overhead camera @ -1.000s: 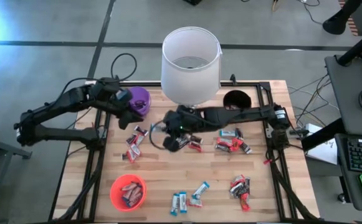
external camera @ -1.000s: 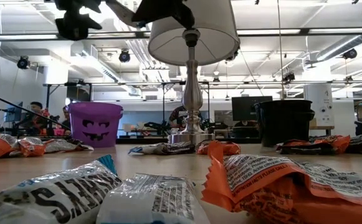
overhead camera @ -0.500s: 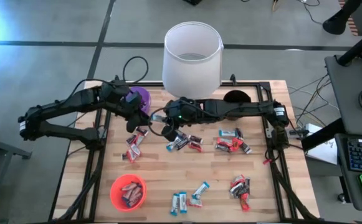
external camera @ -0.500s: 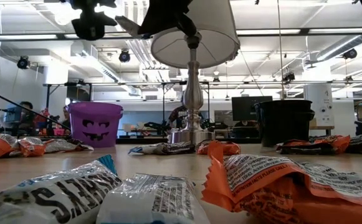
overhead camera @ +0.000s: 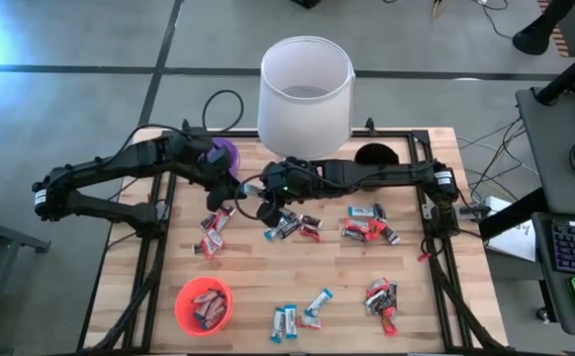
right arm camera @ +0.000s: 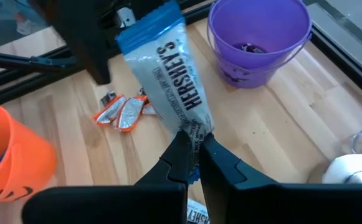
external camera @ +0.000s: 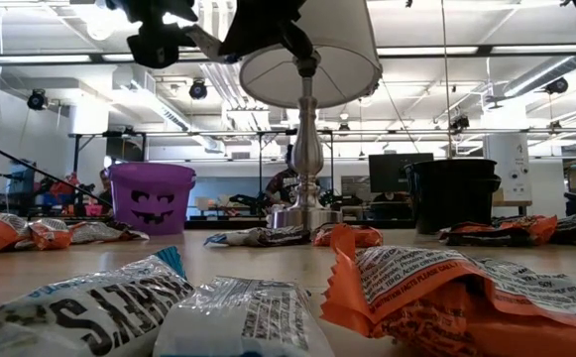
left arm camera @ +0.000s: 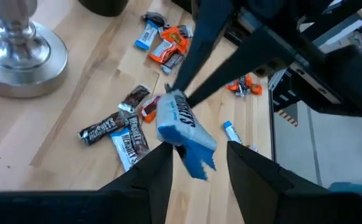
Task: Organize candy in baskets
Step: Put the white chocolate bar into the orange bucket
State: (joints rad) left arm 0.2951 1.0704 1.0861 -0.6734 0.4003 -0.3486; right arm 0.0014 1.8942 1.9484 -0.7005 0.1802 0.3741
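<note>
My right gripper is shut on one end of a blue-and-white candy bar and holds it in the air above the table's middle. My left gripper has come up to it, and its open fingers straddle the bar's blue far end with room on both sides. In the high view the left gripper hangs just in front of the purple basket. The black basket stands at the back right. An orange basket with red candy in it stands at the front left.
A big white lampshade on a metal base stands at the back middle, close behind both grippers. Loose candy lies in clusters on the wooden table: left of middle, middle, right and along the front.
The left gripper swung right, in front of the purple basket, up to the candy bar in the right gripper. The right gripper shifted a little with the bar.
</note>
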